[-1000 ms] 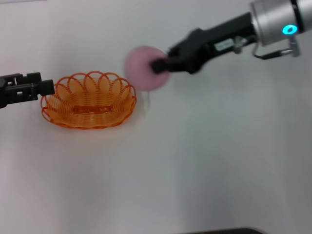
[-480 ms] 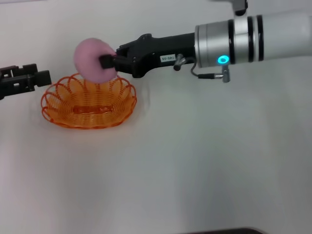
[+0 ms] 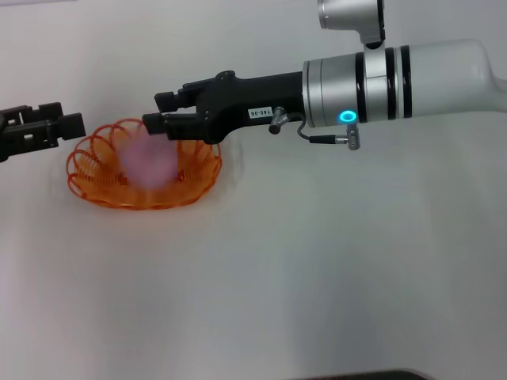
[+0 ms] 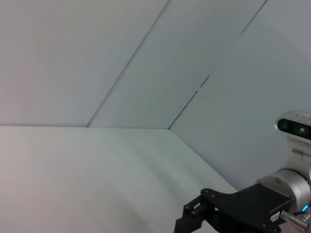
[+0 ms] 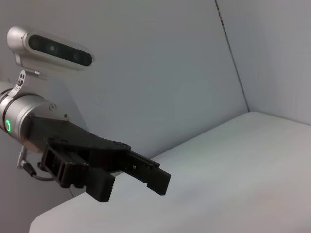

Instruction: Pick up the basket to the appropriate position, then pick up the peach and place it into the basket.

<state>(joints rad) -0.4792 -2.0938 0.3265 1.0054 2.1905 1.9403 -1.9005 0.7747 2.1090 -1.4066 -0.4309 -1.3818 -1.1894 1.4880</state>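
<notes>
The orange wire basket point(image 3: 187, 187) stands on the white table at the left. The pink peach point(image 3: 146, 162) shows blurred inside it, just under my right gripper point(image 3: 154, 112). That gripper is open and empty above the basket's far rim; it also shows in the left wrist view point(image 4: 193, 218). My left gripper point(image 3: 71, 119) hovers just left of the basket, apart from its rim, open and empty. It also shows in the right wrist view point(image 5: 131, 187).
The white table point(image 3: 317, 269) runs bare to the front and right of the basket. My right arm's silver forearm point(image 3: 396, 75) stretches across the back right. White walls stand behind the table.
My right gripper carried the peach leftward over the basket, then opened. The peach left the fingers and dropped into the basket. The left gripper and the basket stayed put.
</notes>
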